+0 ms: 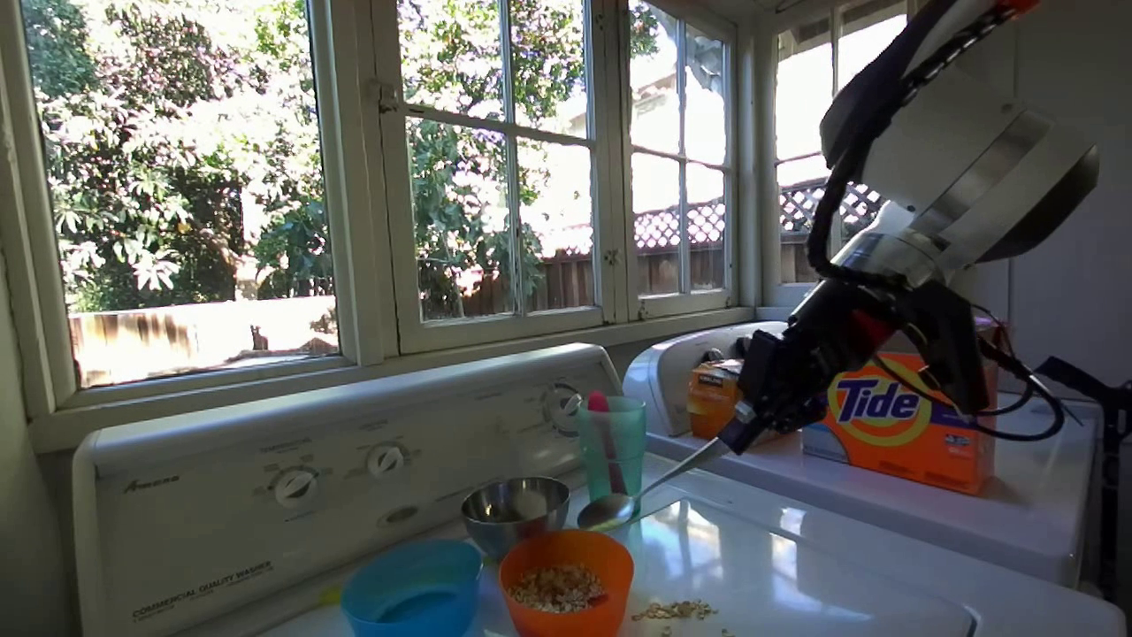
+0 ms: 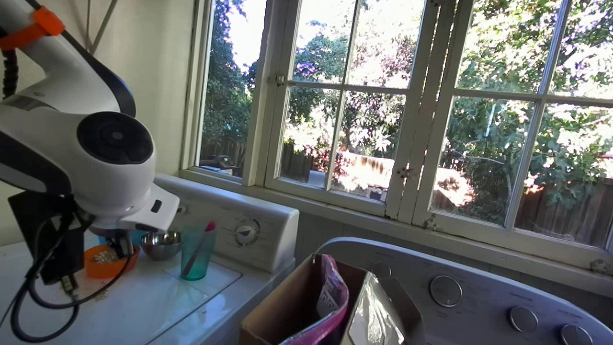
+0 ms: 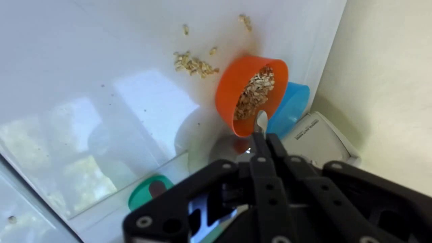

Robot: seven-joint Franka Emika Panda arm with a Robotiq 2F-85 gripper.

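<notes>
Spoon [image 1: 610, 510] slant, ext. vw only

Exterior views face windows [image 1: 508, 129]; wrist view downward.

A glossy white washer top [image 1: 796, 557] is loaded with a blue plastic bowl [image 1: 376, 610], an orange plastic bowl [image 3: 231, 81], a shiny round metal bowl [image 1: 488, 533] and a translucent green tumbler [image 1: 631, 438], all set upright; pale oat flakes [image 3: 195, 66] are scattered beside the orange bowl.
</notes>
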